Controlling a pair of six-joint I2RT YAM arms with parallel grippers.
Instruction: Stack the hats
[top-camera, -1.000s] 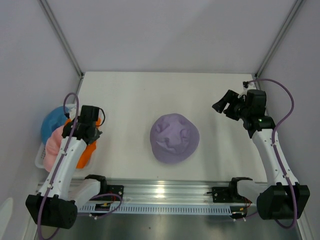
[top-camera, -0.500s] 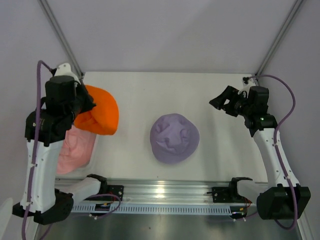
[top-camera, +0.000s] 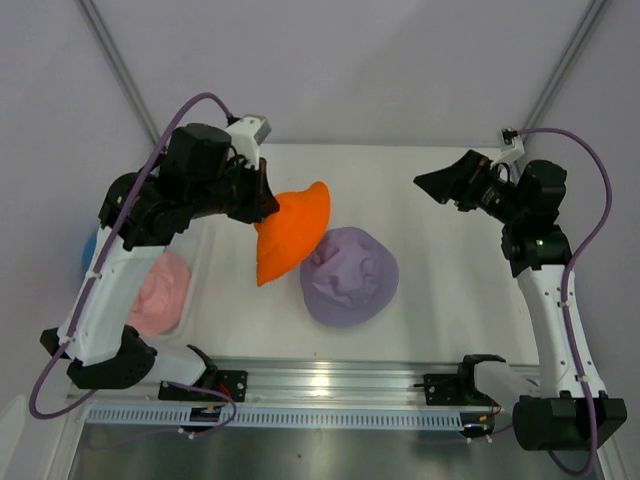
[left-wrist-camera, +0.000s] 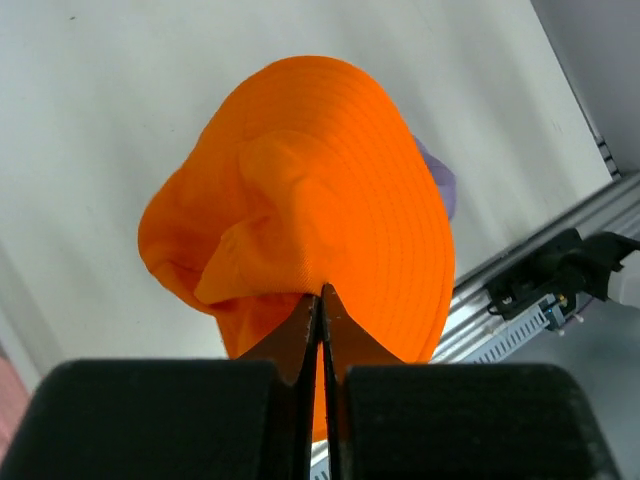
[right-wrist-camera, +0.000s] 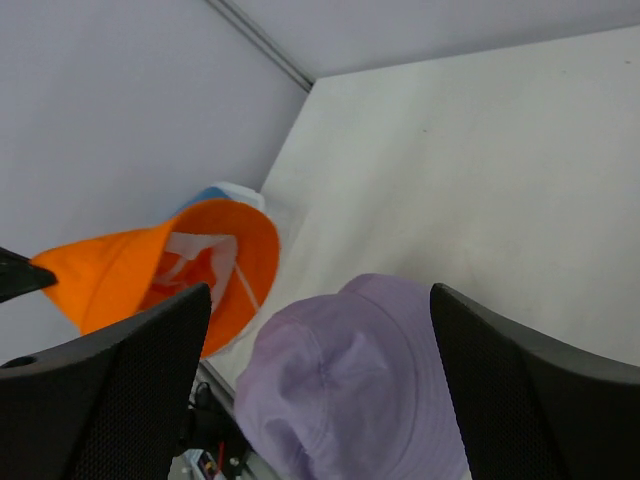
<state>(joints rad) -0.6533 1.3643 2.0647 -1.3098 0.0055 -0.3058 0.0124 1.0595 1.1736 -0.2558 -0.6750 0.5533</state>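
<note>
My left gripper (top-camera: 268, 205) is shut on the crown of the bright orange hat (top-camera: 292, 232) and holds it hanging in the air, just left of the lavender hat (top-camera: 349, 276). The lavender hat lies flat mid-table. In the left wrist view the fingertips (left-wrist-camera: 321, 292) pinch the orange fabric (left-wrist-camera: 310, 190). The pink hat (top-camera: 160, 292) lies in the basket at the left, with a sliver of the blue hat (top-camera: 88, 250) behind it. My right gripper (top-camera: 440, 185) is open and empty, raised at the right. Its view looks down on the lavender hat (right-wrist-camera: 350, 390) and the orange hat (right-wrist-camera: 150, 270).
The white mesh basket (top-camera: 192, 300) stands at the table's left edge. A metal rail (top-camera: 330, 385) with the arm bases runs along the near edge. Grey walls close the back and both sides.
My left arm has lifted the orange hat out of the basket and swung it right, next to the lavender hat. The pink hat now shows in the basket. My right gripper rose.
</note>
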